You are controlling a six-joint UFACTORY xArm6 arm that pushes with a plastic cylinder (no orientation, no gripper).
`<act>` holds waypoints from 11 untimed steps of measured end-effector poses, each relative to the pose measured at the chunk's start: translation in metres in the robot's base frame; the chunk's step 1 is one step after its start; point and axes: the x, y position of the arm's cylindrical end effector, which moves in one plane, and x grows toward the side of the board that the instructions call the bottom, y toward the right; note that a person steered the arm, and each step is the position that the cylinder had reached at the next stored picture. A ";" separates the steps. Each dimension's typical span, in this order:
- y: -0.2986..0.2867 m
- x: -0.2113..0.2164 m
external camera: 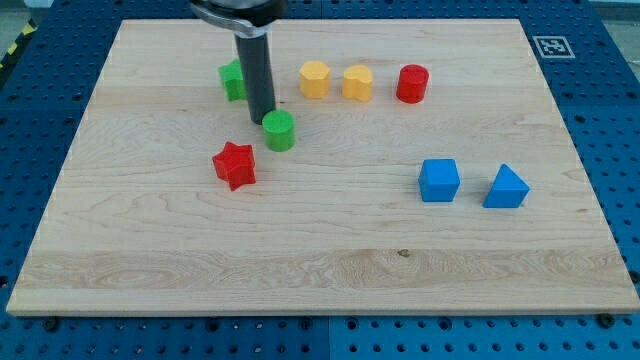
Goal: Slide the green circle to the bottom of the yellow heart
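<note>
Step in hand looks like the push itself: my tip sits touching or just beside the small green plastic circle block, on its upper-left side, so contact seems made or about to be. The rod has no jaws, nothing to open or close, and it holds nothing; it only presses sideways. Taking the green circle as landmark: the yellow plastic heart block is up and to the view's right of it, not close; which of the two yellow blocks is the heart is hard to tell, I judge the right one by its notched top. The other yellow block, roughly hexagonal, is up and slightly right of the circle, nearer. Next move probably calls for pushing the circle toward the view's right so it ends just under the heart, which may mean shifting the tip round to the circle's left side first. Red star block lies just down-left of the circle, green block partly hidden behind the rod up-left, red cylinder far up-right, two blue blocks, cube and wedge-like, well right and lower. Blocks matte smooth plastic; pale wooden board with visible grain.
</note>
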 end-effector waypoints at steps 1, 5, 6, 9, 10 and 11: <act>0.000 0.022; 0.037 0.068; 0.056 0.077; 0.058 0.093; 0.056 0.102; 0.042 0.115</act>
